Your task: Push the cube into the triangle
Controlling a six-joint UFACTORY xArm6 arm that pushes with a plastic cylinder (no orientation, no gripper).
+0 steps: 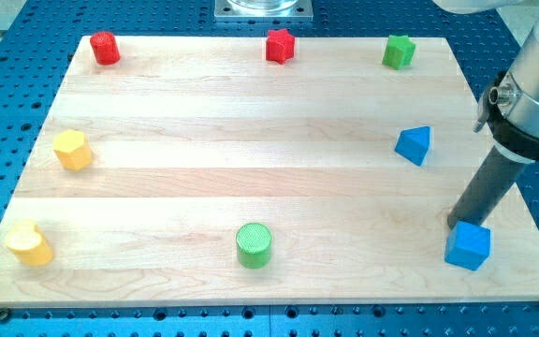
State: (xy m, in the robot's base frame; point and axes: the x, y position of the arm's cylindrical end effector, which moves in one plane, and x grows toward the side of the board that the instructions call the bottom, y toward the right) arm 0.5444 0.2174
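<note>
A: Status at that frame? Biggest item first.

B: Wooden board (pixel 251 140), pale planks with visible grain, sat on a blue perforated base (pixel 26 19). The dark rod came down from the view's right; my tip (pixel 454 225) sat at the blue cube's (pixel 467 246) upper-left corner, touching or just beside it, couldn't tell which. No gripper on this rig, so nothing to open or clench; the rod held nothing, it only pushes.

A: Progress?

B: Judged barely started. Cube was at the view's bottom right, near the board's edge. The blue triangle (pixel 415 145) lay well apart, up and slightly left of it. The whole push was left. My read: the tip was on the wrong side, it needed to get below the cube to drive it upward.

A: Other parts?

B: All matte, solid-coloured, chunky. Green cylinder (pixel 254 245) bottom centre, round top. Yellow block (pixel 72 150) at left, faceted. Yellow heart-like block (pixel 29 243) bottom left. Green block (pixel 399 51) top right, red star-like block (pixel 280 45) top centre, red block (pixel 105 47) top left.
</note>
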